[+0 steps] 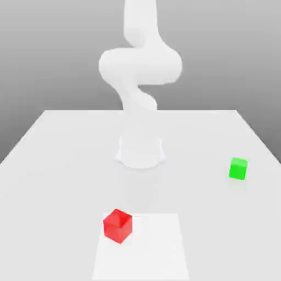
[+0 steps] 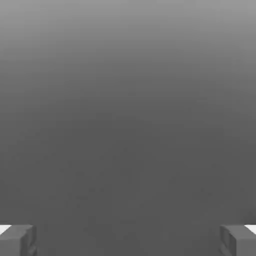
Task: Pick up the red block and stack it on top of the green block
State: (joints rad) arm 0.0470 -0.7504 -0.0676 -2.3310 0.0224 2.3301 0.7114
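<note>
Table (image 1: 66, 142): a plain white surface, with a brighter white rectangular patch (image 1: 153, 247) at the middle of its near edge.

Arm (image 1: 140, 66): white, standing on a round base (image 1: 140, 153) at about the centre of the table. It rises from the base, bends in a thick curve, and runs out of the exterior view at the top.

Claw (image 2: 128, 240): in the hand view the two grey fingertips (image 2: 17, 240) stand far apart at opposite sides, with nothing between them. The claw is released and grasps nothing. Behind the fingertips lies a plain grey backdrop.

Red block (image 1: 118, 225): rests on the table near the near edge, on the patch's corner toward the exterior view's left, turned so that one vertical edge faces the camera. Nothing touches it.

Green block (image 1: 238, 168): rests on the table close to the edge on the exterior view's right, about level with the arm's base. It stands well apart from the red block and from the base. Nothing touches it.
</note>
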